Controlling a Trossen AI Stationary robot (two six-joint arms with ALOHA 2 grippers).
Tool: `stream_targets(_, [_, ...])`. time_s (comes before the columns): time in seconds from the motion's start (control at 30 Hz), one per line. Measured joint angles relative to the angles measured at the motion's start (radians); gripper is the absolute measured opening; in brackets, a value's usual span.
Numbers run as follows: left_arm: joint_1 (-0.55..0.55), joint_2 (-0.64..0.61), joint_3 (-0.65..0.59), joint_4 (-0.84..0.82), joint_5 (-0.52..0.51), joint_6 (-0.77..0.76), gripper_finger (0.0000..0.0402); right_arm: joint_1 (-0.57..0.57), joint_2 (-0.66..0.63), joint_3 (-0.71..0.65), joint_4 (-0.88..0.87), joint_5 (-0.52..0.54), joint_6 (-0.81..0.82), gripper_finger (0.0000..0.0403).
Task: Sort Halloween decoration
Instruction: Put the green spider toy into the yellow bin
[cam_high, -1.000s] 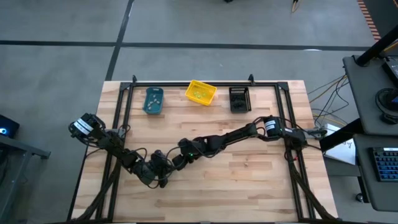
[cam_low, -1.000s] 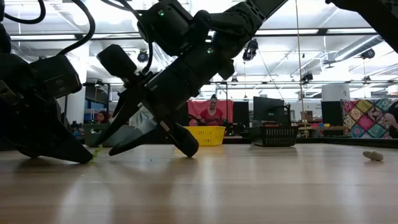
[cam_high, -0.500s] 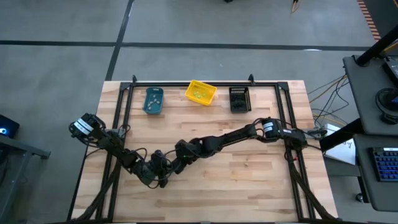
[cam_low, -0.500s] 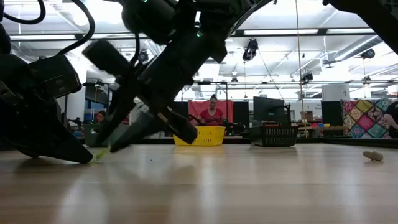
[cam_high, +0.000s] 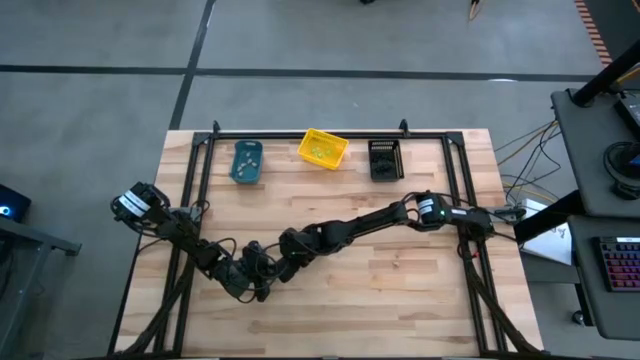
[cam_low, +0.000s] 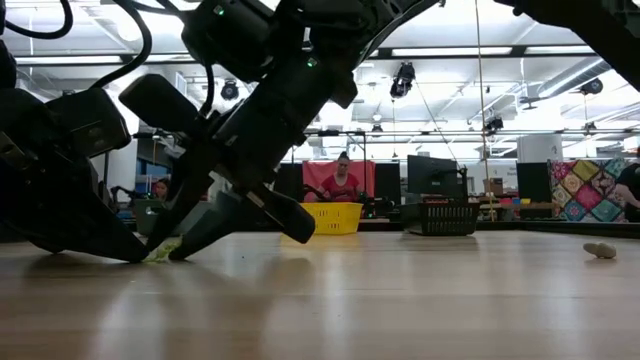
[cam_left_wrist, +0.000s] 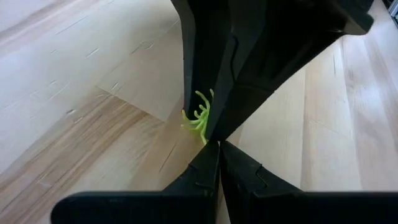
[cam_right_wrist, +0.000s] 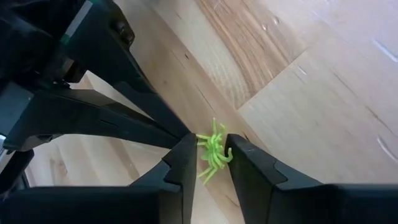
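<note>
While the left hand (cam_high: 262, 291) rests shut on the bench (cam_high: 400, 290), the right hand (cam_right_wrist: 210, 163) is closing on a green spider (cam_right_wrist: 213, 155).

No legible text, label, brand, number or sign appears in any view. The bare wooden tabletop (cam_high: 400, 280) carries no markings. The arms' housings show small pale patches (possibly labels), but no characters on them can be made out. Items in the room beyond the far edge are likewise unreadable.
</note>
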Motion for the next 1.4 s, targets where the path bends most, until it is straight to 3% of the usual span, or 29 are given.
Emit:
stream_targets(0.27, [-0.004,0.0,0.0,0.0,0.0,0.0,0.0,0.0,0.0,0.0,-0.003,0.003,-0.022,0.0016])
stream_targets(0.63, [-0.015,-0.001,0.0,0.002,-0.004,0.001,0.0,-0.024,-0.038,0.0,-0.112,0.059,-0.123,0.0009])
stream_targets(0.97, [-0.016,-0.002,-0.01,0.01,-0.003,-0.012,0.0,-0.161,-0.137,0.032,-0.329,0.138,-0.254,0.0009])
stream_targets(1.4, [-0.016,-0.005,-0.031,0.027,-0.004,-0.023,0.0,-0.467,-0.159,0.299,-0.558,0.267,-0.506,0.0009])
